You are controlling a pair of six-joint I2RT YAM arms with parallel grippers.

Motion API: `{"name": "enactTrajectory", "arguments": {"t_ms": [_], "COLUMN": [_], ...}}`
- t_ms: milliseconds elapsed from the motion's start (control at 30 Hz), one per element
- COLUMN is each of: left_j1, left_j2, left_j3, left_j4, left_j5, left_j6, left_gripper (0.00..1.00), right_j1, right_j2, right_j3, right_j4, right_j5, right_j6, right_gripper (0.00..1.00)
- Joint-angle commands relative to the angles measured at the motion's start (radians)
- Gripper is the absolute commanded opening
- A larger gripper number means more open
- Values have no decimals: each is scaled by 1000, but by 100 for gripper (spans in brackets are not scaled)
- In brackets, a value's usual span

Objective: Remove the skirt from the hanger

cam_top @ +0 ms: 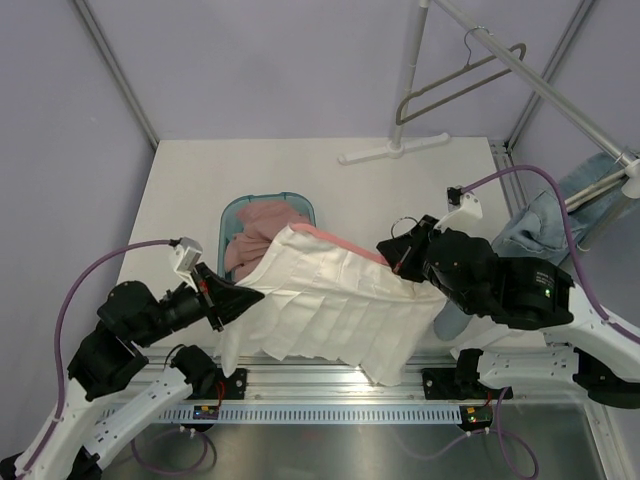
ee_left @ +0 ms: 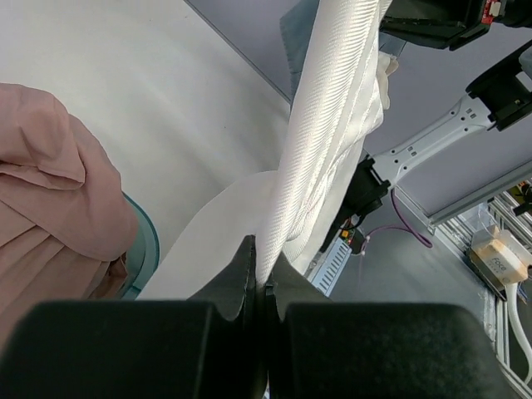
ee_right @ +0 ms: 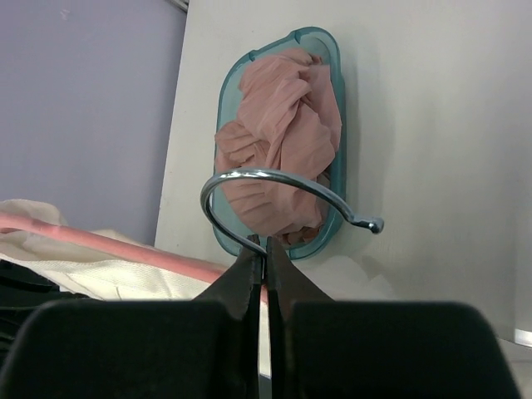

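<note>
A white pleated skirt [cam_top: 330, 315] hangs spread between my two arms, on a pink hanger [cam_top: 340, 243] whose bar shows along its top edge. My left gripper [cam_top: 228, 298] is shut on the skirt's left edge; in the left wrist view the white fabric [ee_left: 320, 166] runs up from between the fingers [ee_left: 241, 274]. My right gripper [cam_top: 400, 258] is shut on the neck of the hanger's chrome hook [ee_right: 274, 179], with the pink bar [ee_right: 125, 249] and white cloth at its left.
A teal basket [cam_top: 236, 212] holds pink clothes [cam_top: 255, 235] behind the skirt. A garment rack [cam_top: 400, 100] with an empty grey hanger [cam_top: 455, 85] stands at the back right. Blue denim [cam_top: 545, 220] lies at the right edge.
</note>
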State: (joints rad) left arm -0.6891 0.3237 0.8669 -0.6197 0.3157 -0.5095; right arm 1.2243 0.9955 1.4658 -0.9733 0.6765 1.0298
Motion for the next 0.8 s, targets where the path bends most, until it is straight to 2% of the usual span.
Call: {"name": "enactTrajectory", "arguments": {"t_ms": [0,267,400,433,500,533,567,633,667,767], "left_j1": [11,13,13,13,13,13,13,11,11,13], "left_j2": [0,15,37,38,46,66,81,138,158,196], "left_j3": [24,-80,-98,-100,-97,-97,-94,-80,-71,3], "left_j4": [-37,-26,-49,-45,-3,20,43,127,165,204], "left_j5": [-35,43,40,40,71,88,138,210,271,322], "left_j6": [-1,-46,-44,-41,-28,-26,-24,-18,-18,-8], "left_gripper": [0,0,0,0,2,9,21,38,54,61], "right_j1": [-39,-40,-45,-43,-43,-46,-43,-43,-45,-45], "right_j2": [-96,-139,-149,-144,-129,-121,-103,-86,-71,-58], "right_j3": [22,86,106,117,114,97,84,35,21,-5], "right_j4": [-113,-67,28,48,115,136,159,214,209,154], "right_j5": [308,437,452,445,382,350,275,210,169,109], "right_j6": [-10,-30,-143,-215,-282,-339,-365,-445,-453,-447], "right_gripper": [0,0,0,0,0,0,0,0,0,0]}}
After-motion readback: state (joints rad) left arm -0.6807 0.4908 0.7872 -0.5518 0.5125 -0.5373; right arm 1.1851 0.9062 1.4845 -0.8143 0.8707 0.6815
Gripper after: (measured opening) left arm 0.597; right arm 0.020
